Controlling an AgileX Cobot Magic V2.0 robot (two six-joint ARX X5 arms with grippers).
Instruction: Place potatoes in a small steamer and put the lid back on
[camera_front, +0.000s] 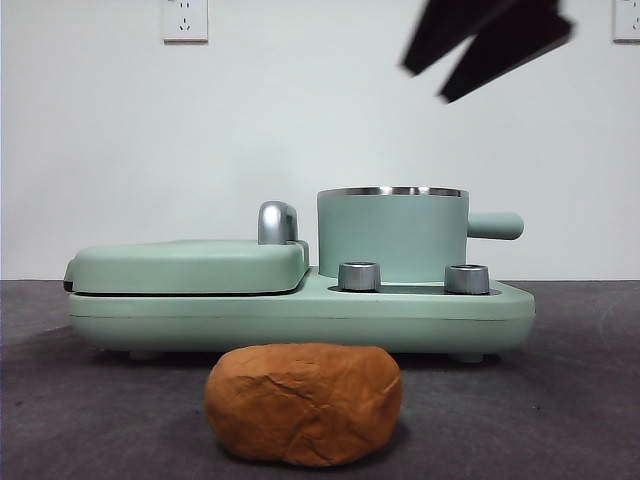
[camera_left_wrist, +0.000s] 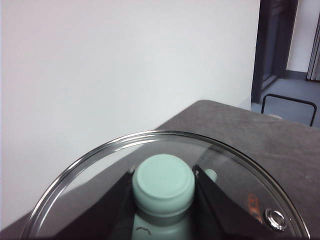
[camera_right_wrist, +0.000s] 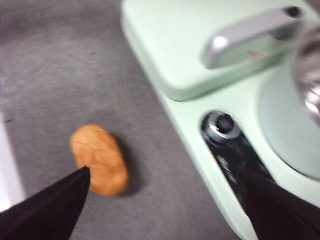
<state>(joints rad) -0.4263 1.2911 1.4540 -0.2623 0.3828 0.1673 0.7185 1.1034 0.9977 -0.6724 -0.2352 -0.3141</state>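
We see the rounded orange-brown wrinkled potato (camera_right_wrist: 99, 159) lying on the grey desk (camera_right_wrist: 60, 75) before the uncovered mint-green steamer pot (camera_front: 392, 235) | right hand (camera_right_wrist: 165, 200) gapes empty above it, nearer | left hand (camera_left_wrist: 163, 200) clamps the glass lid's (camera_left_wrist: 225, 165) knob

Your left gripper (camera_left_wrist: 163, 200) is clamped on the mint-green knob of the lid (camera_left_wrist: 100, 165), one black jaw on each side of the knob, with the glass disc held tilted in front of its wrist camera. Your right gripper (camera_right_wrist: 165, 192) hangs well above the table with its jaws spread wide, nothing between them, pointing down over the potato (camera_right_wrist: 99, 159) and the front edge of the appliance. In the front view it shows as two blurred black tips (camera_front: 487, 45) at the top right, high above the small steamer (camera_front: 392, 235).
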